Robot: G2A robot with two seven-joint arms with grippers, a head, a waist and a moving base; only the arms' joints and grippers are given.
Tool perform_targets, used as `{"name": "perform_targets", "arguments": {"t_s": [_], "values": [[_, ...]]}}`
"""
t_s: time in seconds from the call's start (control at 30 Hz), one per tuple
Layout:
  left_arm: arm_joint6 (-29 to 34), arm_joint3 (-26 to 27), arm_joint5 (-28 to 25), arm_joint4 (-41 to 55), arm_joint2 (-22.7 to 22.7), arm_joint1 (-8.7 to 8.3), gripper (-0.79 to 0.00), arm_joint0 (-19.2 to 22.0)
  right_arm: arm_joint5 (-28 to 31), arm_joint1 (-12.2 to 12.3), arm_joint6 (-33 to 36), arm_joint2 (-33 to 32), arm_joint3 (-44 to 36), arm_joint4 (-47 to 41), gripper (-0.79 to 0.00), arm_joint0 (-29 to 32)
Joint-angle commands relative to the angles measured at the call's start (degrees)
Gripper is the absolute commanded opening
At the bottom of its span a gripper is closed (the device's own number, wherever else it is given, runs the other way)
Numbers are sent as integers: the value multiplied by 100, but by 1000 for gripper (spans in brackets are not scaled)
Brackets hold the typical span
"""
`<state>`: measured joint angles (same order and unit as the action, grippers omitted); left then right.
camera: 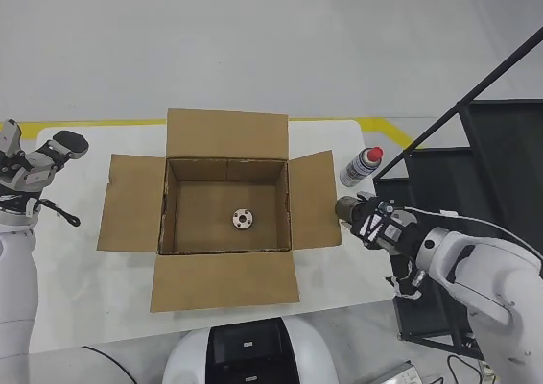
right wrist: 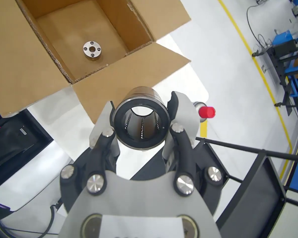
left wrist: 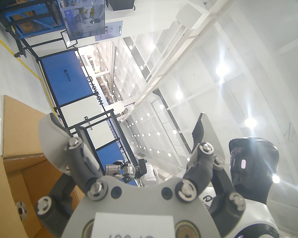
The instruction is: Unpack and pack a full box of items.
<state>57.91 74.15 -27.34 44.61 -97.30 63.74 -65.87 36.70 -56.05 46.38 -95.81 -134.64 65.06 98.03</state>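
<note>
Top view. My right gripper (right wrist: 142, 101), at 3 o'clock from the open cardboard box (camera: 225, 134), pinches a steel linear bearing (right wrist: 142, 125) between its fingers, just beside the box's right flap. A round flange (camera: 242, 220) lies on the box floor. A red-capped spray can (camera: 362, 166) is at 2 o'clock. My left gripper (left wrist: 124, 122), fingers spread wide, hangs at 10 o'clock, well apart from the box.

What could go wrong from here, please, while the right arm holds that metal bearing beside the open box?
The smooth linear bearing is pinched by its round sides in the right pincer, so it might slip.
The box has a flap spread toward that pincer, which a low approach could snag.
Released over the middle, the bearing could strike the flange on the box floor.
</note>
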Motion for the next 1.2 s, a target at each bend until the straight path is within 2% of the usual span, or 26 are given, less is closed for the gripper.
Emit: {"name": "perform_targets", "arguments": {"t_s": [0.0,0.1,0.3,0.5,1.03,1.17], "values": [[0,0,0,0,0,0,0,0,-116,-6,564,683,-1,-42,-785,-504],[0,0,0,0,0,0,0,0,-340,-65,1120,1695,394,-194,-785,-1437],[0,0,0,0,0,0,0,0,-797,-355,1611,3585,1546,-337,-785,-3261],[0,0,0,0,0,0,0,0,-1273,-698,1515,4692,2639,-442,-785,-4432],[0,0,0,0,0,0,0,0,-1275,-700,1420,4702,2678,-411,-785,-4404],[0,0,0,0,0,0,0,0,-1122,-833,1081,5004,3108,-432,-785,-4818]]}}
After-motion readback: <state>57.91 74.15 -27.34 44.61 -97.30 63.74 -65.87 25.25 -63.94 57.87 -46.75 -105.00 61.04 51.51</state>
